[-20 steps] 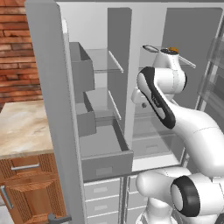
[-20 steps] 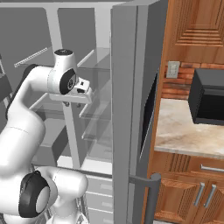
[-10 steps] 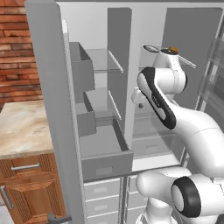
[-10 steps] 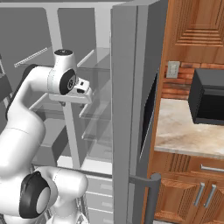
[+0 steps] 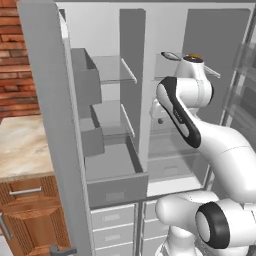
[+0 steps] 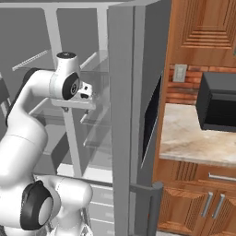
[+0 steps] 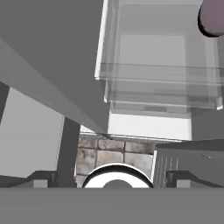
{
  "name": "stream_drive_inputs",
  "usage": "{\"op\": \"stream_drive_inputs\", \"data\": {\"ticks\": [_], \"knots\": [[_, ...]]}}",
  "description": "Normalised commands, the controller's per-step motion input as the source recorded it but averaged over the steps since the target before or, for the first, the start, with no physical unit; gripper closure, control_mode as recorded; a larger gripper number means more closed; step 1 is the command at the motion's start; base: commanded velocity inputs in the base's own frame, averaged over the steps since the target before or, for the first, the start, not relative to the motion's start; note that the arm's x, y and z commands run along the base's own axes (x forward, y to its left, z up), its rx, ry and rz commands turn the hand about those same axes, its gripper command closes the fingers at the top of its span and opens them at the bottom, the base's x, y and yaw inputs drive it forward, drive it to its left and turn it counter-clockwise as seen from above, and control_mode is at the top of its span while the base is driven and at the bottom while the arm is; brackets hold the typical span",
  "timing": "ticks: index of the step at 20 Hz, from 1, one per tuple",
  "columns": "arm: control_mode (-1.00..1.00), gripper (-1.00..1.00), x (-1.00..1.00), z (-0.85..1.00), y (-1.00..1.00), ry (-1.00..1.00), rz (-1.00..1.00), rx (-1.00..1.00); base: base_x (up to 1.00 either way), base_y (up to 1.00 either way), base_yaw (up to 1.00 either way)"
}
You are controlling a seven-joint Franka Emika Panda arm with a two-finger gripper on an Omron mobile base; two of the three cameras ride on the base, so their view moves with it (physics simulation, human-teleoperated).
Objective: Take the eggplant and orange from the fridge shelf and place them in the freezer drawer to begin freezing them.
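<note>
With the eggplant (image 7: 213,17) seen ahead on a glass shelf (image 7: 157,72), the reach is judged under way; the gripper's spread cannot be told.

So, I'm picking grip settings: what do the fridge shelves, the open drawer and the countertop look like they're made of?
The fridge shelves look like clear glass or plastic: you see through them. The open drawer looks like matte grey plastic or painted metal, flat and without shine. The countertop looks like polished beige stone, mottled and veined.

eggplant (image 7: 213,18): matt dull purple, edge-cropped so unsure
shelves (image 7: 157,72): clear glass
freezer drawer (image 5: 116,181): matt grey
cabinets (image 6: 193,205): wood
</note>
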Motion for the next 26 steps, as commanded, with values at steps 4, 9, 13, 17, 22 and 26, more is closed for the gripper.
{"op": "stream_drive_inputs", "data": {"ticks": [4,9,13,17,22,26], "knots": [[1.00,-1.00,0.00,0.00,0.00,0.00,0.00,0.00,0.00,-0.53,-0.02],[1.00,-1.00,0.00,0.00,0.00,0.00,0.00,0.00,0.02,-0.39,-0.02],[1.00,-1.00,0.00,0.00,0.00,0.00,0.00,0.00,0.15,-0.10,-0.02],[1.00,-1.00,0.00,0.00,0.00,0.00,0.00,0.00,0.16,-0.05,0.00],[-1.00,-1.00,0.00,0.34,-0.11,-0.08,-0.01,0.00,0.00,0.00,0.00],[-1.00,-1.00,0.00,0.58,0.00,-0.19,-0.05,0.00,0.00,0.00,0.00]]}}
